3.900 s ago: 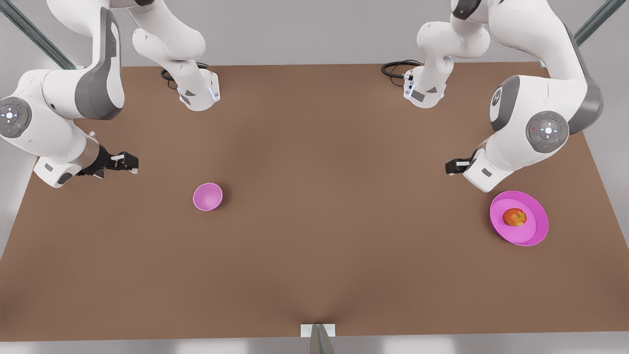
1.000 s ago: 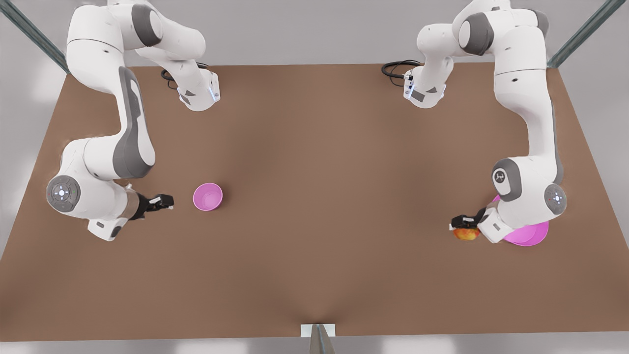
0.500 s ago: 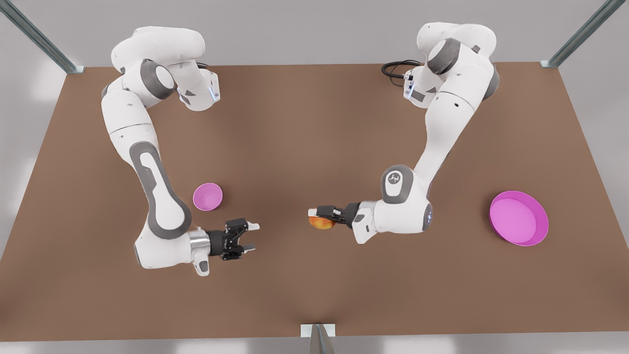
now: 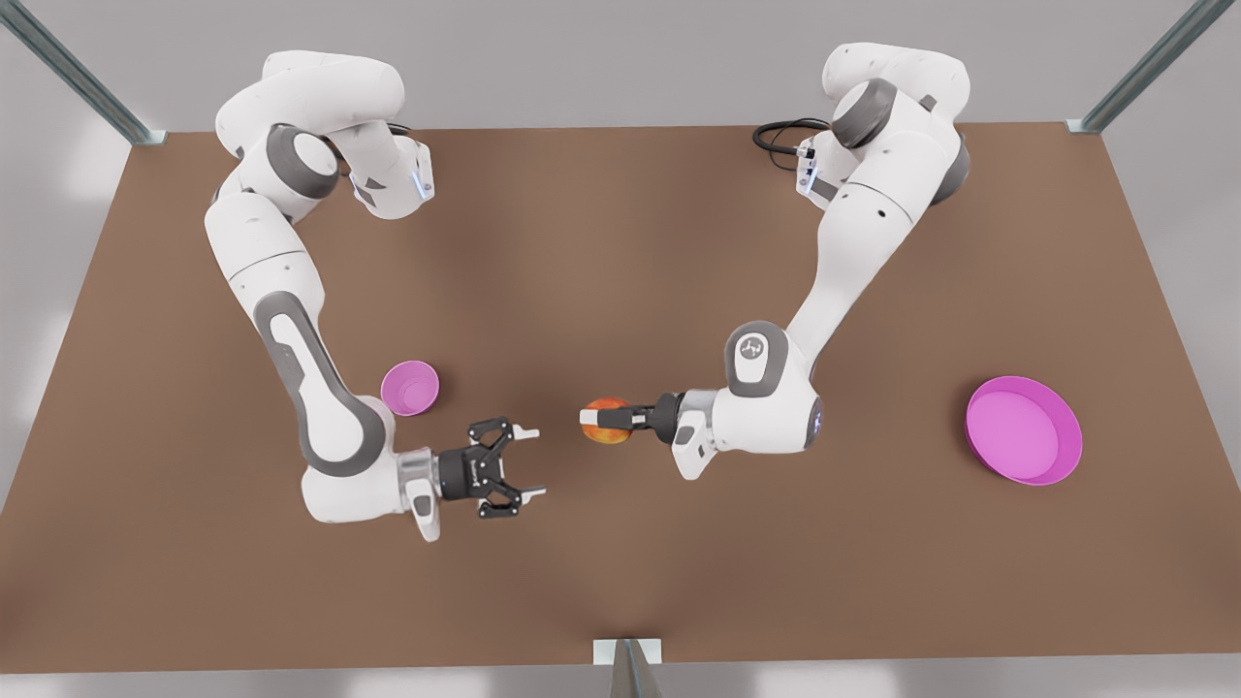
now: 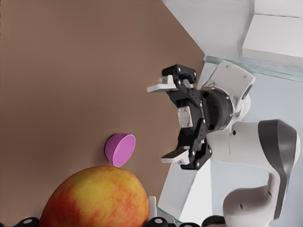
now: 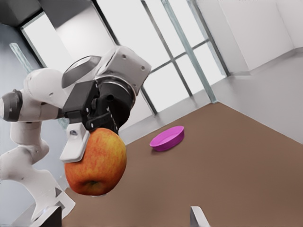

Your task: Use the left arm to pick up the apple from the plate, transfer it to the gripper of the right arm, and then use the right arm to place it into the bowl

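The red-orange apple (image 4: 607, 434) hangs above the table's middle, and my left gripper (image 4: 597, 425) is shut on it. This gripper belongs to the arm on the front view's right. Seen from the left wrist, the apple (image 5: 94, 198) sits close between the fingers. My right gripper (image 4: 531, 463) is open, a short gap from the apple and facing it, slightly nearer the table's front edge. It appears farther off in the left wrist view (image 5: 160, 124). In the right wrist view, a white finger pad (image 6: 75, 144) presses on the apple (image 6: 96, 163). The pink bowl (image 4: 409, 388) and magenta plate (image 4: 1023, 429) rest on the table.
The bowl (image 5: 120, 149) stands just to the right of the right arm's forearm in the front view. At the front view's far right the plate (image 6: 167, 138) holds nothing. Both arm bases and a black cable (image 4: 780, 134) are at the table's back edge.
The left arm has carried the apple a little toward the front view's left. The right gripper has moved toward it and its fingers have spread wider.
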You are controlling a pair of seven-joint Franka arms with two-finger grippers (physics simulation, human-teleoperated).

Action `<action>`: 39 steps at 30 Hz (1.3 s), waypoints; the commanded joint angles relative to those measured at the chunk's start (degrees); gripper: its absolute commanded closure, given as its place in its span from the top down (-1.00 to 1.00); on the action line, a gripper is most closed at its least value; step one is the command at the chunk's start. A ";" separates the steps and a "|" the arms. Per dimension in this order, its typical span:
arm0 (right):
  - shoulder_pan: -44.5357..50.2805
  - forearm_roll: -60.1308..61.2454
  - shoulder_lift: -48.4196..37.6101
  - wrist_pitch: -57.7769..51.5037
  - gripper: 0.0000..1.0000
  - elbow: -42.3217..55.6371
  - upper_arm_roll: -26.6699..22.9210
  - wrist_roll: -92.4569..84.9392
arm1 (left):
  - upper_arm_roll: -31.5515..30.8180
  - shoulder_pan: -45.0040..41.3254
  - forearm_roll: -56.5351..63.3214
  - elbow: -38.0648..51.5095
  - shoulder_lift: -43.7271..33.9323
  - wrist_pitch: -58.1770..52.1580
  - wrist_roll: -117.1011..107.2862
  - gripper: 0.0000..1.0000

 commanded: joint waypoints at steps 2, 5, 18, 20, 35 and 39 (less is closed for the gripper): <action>-0.30 2.58 -0.11 -0.66 1.00 -1.05 0.81 -32.34 | -0.08 -0.06 -0.37 0.02 -0.06 0.19 -8.15 0.51; -0.56 3.47 -0.11 -0.58 1.00 -2.28 1.33 -33.39 | -0.08 -0.41 -0.37 0.02 -0.06 0.28 -8.24 0.51; 1.37 11.38 -0.11 5.05 1.00 -5.53 2.21 -35.33 | -0.08 -0.67 -0.29 0.02 0.38 0.63 -8.15 0.51; 1.55 11.64 -0.11 5.14 1.00 -5.53 2.21 -35.33 | -0.08 -0.67 -0.29 0.20 0.64 0.72 -8.07 0.51; 0.84 14.45 -0.64 5.66 1.00 -9.58 3.88 -38.32 | 0.00 -0.85 -0.29 3.01 3.02 0.72 -7.98 0.51; 1.55 15.68 -0.46 7.68 1.00 -9.58 4.32 -38.58 | 0.00 -1.03 -0.29 3.01 2.93 0.72 -8.33 0.52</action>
